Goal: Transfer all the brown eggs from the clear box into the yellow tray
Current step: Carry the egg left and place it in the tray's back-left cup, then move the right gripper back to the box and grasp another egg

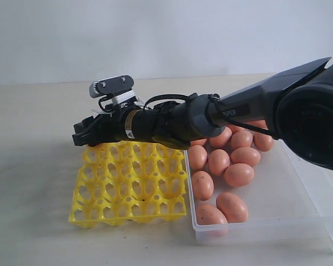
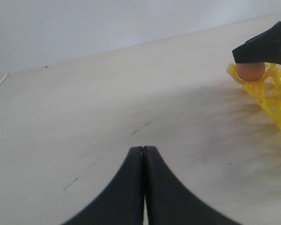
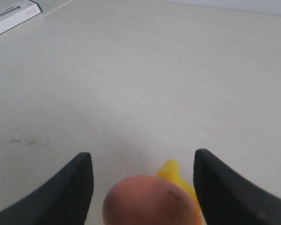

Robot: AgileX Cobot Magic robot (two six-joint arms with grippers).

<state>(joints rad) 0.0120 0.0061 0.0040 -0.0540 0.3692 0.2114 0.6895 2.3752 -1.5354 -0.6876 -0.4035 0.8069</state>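
Brown egg (image 3: 150,199) is seated in a corner cup of the yellow tray (image 1: 130,188), right tool (image 3: 143,155) spread apart just above. Other brown eggs (image 1: 238,174) are seen in the clear box (image 1: 277,219) beside the tray. Left tool (image 2: 143,151) is pressed together away from the tray.

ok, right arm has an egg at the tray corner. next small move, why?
Probably lift the right gripper straight up. Its jaws stand apart with gaps around the egg, and the left wrist view shows it seated in a corner cup of the yellow tray, so it looks released.
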